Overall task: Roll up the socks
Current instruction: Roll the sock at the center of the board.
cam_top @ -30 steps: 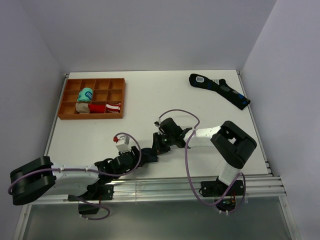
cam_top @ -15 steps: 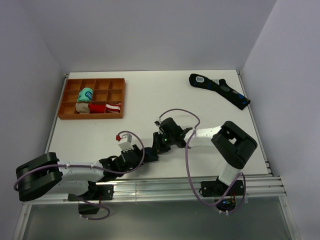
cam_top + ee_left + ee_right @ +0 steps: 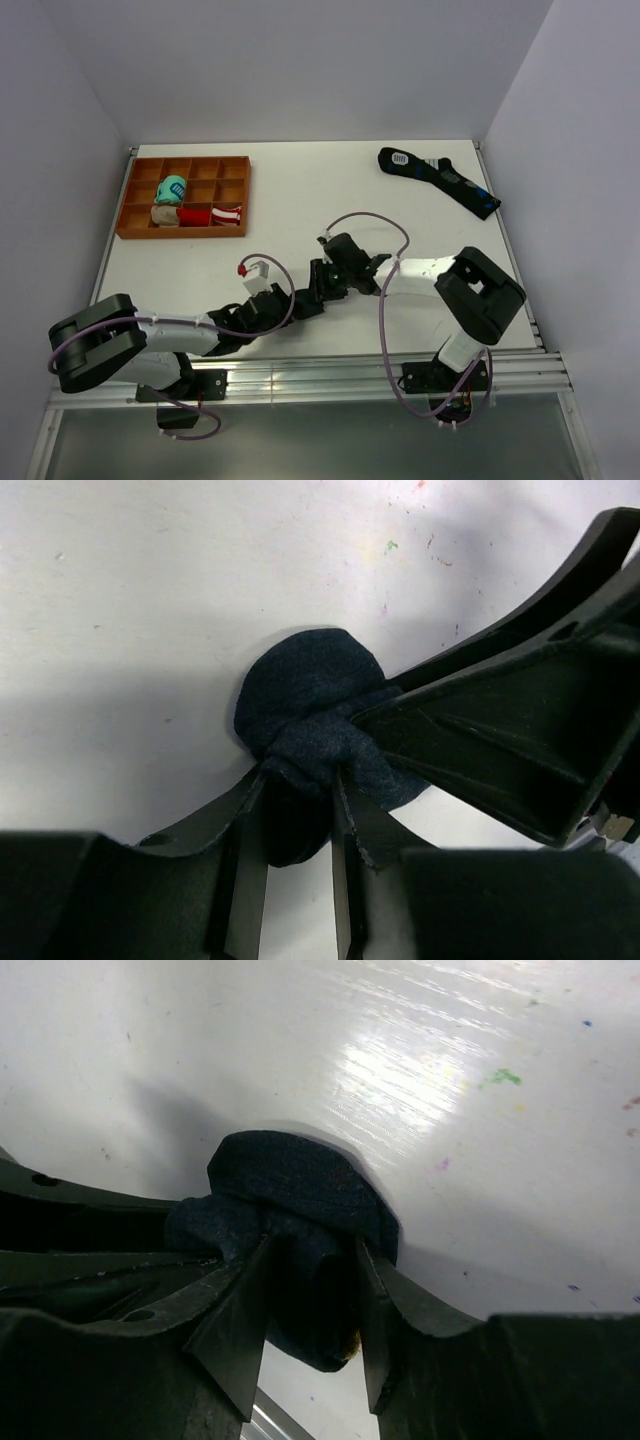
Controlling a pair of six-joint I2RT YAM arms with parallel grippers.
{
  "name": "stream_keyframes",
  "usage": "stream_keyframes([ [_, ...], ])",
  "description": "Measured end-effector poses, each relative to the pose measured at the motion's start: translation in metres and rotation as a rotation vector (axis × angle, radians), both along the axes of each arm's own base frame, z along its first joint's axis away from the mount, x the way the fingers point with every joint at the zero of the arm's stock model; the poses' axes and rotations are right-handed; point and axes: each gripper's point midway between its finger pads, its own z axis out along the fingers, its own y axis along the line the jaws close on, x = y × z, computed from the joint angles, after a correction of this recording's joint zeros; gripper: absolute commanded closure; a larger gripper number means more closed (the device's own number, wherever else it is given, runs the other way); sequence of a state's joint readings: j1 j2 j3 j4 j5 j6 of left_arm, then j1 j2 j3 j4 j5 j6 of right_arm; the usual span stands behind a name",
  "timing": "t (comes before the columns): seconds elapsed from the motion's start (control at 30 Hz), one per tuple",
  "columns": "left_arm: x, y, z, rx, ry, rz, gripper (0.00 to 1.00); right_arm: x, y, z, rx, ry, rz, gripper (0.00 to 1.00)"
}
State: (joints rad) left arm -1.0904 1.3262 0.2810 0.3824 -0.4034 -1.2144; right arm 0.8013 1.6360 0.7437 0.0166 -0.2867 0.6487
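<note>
Since the socks [image 3: 310, 695] are bunched into a rounded navy ball on the bench [image 3: 300, 200], near its front edge, they are gripped from two opposite sides. This is judged to keep the roll from springing loose while its end is tucked. The left tool [image 3: 300, 780] is closed part-way on a fold of fabric at the ball's underside. The right tool [image 3: 313, 1250] is set moderately apart, with dark cloth filling the gap between its fingers and touched on both sides.

Much is concealed. From above, the bundle is covered almost wholly by the two meeting tools. The coloured patch can be found only in the right wrist view. Whether the cuff has been turned over the roll cannot be made out, since the fabric between the fingers is lost in shadow.
</note>
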Motion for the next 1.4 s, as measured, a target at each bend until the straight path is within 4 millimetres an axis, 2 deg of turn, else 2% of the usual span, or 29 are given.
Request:
stream_keyframes([
  [0.2, 0.001, -0.009, 0.003, -0.039, 0.048, -0.032, 0.91, 0.003, -0.017, 0.003, -0.031, -0.039, -0.051, 0.46],
  [0.37, 0.000, -0.011, 0.003, -0.059, 0.087, -0.058, 0.91, 0.005, -0.042, 0.004, -0.074, -0.068, -0.114, 0.39],
  [0.47, -0.001, -0.014, 0.003, -0.066, 0.103, -0.074, 0.91, 0.004, -0.055, 0.006, -0.089, -0.076, -0.143, 0.39],
  [0.67, -0.001, -0.020, 0.002, -0.070, 0.126, -0.099, 0.91, -0.006, -0.067, 0.010, -0.066, -0.089, -0.146, 0.38],
  [0.8, -0.001, -0.023, 0.002, -0.075, 0.138, -0.116, 0.91, -0.015, -0.069, 0.004, -0.058, -0.054, -0.151, 0.38],
  [1.0, 0.000, -0.024, 0.002, -0.095, 0.158, -0.135, 0.91, -0.024, -0.072, 0.007, 0.003, -0.030, -0.202, 0.36],
  [1.27, 0.000, -0.029, 0.001, -0.122, 0.174, -0.157, 0.92, -0.034, -0.073, 0.025, 0.145, -0.021, -0.283, 0.34],
  [1.4, 0.000, -0.030, 0.001, -0.124, 0.177, -0.162, 0.92, -0.037, -0.072, 0.027, 0.194, -0.007, -0.310, 0.33],
])
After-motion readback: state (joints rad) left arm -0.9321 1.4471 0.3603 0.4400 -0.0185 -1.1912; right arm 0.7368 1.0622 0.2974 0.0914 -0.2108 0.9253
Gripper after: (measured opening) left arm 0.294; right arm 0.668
